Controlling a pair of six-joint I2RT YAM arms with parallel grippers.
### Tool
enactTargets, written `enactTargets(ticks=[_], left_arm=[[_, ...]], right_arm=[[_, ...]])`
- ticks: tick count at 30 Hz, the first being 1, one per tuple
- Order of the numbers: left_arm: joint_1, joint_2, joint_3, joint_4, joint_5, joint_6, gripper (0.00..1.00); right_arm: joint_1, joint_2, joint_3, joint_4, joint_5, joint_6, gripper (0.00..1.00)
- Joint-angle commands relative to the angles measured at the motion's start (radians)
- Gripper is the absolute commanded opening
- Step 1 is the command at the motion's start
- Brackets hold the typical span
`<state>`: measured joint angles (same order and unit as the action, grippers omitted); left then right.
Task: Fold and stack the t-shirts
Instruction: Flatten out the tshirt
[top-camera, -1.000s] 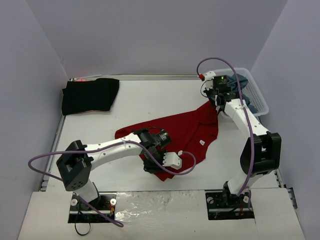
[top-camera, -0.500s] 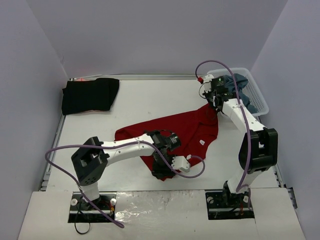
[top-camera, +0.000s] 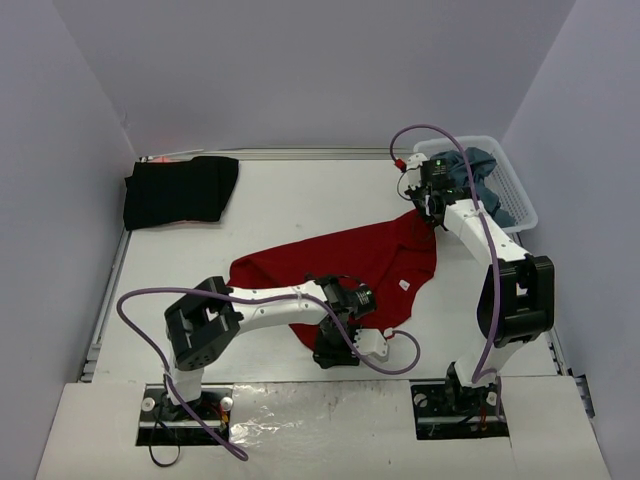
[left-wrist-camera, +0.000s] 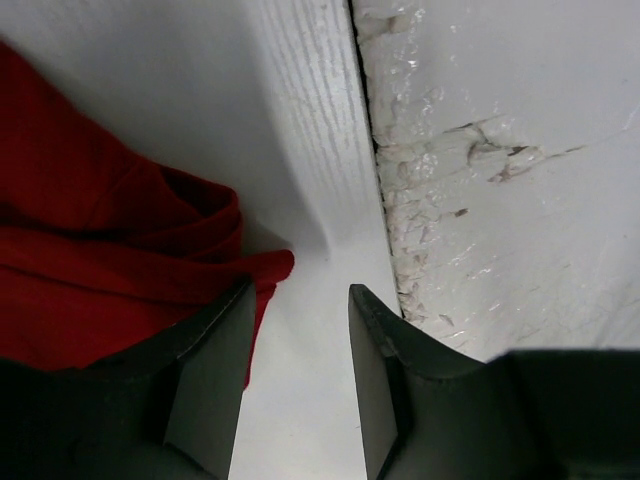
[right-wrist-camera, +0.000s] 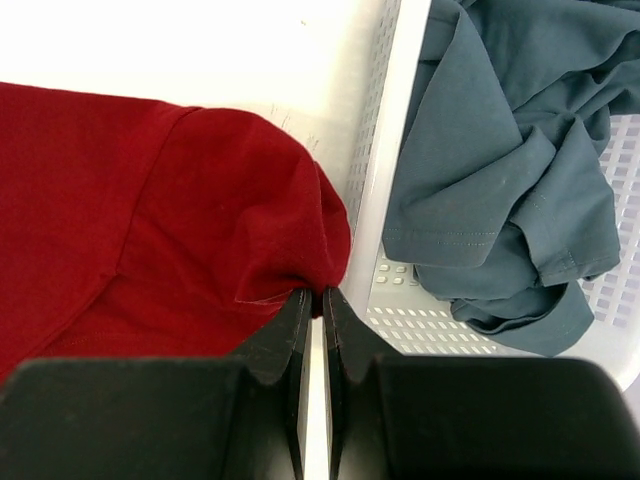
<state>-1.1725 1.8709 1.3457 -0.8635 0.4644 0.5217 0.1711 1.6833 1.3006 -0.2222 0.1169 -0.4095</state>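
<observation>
1. The dark red t-shirt (top-camera: 350, 255) lies spread on the white bench (top-camera: 300, 200), which is enclosed by pale lilac walls (top-camera: 300, 70).
2. The right gripper (right-wrist-camera: 312, 295) pinches the shirt's far right corner.
3. The left gripper (left-wrist-camera: 300, 300), spread and empty, hovers at its near hem.
4. The black t-shirt (top-camera: 180, 190) lies far left of it.

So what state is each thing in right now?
red shirt, spread rumpled on the table, one corner pinched.
black shirt, folded, far left.
blue shirt, crumpled in the basket.
left tool, open, empty, by the red shirt's edge.
right tool, shut on the red shirt.
</observation>
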Motion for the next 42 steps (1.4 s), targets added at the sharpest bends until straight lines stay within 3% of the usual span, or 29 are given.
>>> enactTargets(ticks=[1, 16, 22, 23, 24, 31, 34, 38, 42], left_arm=[[-0.003, 0.002, -0.011, 0.029, -0.052, -0.025, 0.41], [-0.001, 0.034, -0.043, 0.096, -0.101, -0.058, 0.34], [-0.003, 0.053, -0.051, 0.113, -0.105, -0.074, 0.19], [-0.004, 0.057, -0.051, 0.118, -0.105, -0.080, 0.15], [-0.004, 0.065, -0.051, 0.118, -0.109, -0.078, 0.04], [0.000, 0.008, -0.054, 0.124, -0.199, -0.088, 0.02], [0.055, -0.070, -0.030, 0.112, -0.300, -0.106, 0.02], [0.290, -0.156, 0.111, 0.025, -0.282, -0.117, 0.02], [0.446, -0.257, 0.180, 0.050, -0.378, -0.104, 0.02]], right_arm=[[0.005, -0.011, -0.008, 0.009, 0.024, -0.002, 0.00], [0.005, -0.007, -0.024, 0.011, 0.020, -0.006, 0.00], [0.005, -0.007, -0.027, 0.009, 0.018, -0.006, 0.00], [0.005, -0.008, -0.027, 0.011, 0.020, -0.006, 0.00], [0.005, -0.007, -0.027, 0.009, 0.021, -0.008, 0.00], [0.002, -0.023, -0.034, 0.009, 0.027, -0.014, 0.00], [-0.005, -0.048, -0.031, 0.007, 0.020, -0.017, 0.00], [-0.019, -0.088, -0.011, 0.009, 0.007, -0.018, 0.00], [-0.027, -0.106, 0.017, 0.004, -0.005, -0.026, 0.00]])
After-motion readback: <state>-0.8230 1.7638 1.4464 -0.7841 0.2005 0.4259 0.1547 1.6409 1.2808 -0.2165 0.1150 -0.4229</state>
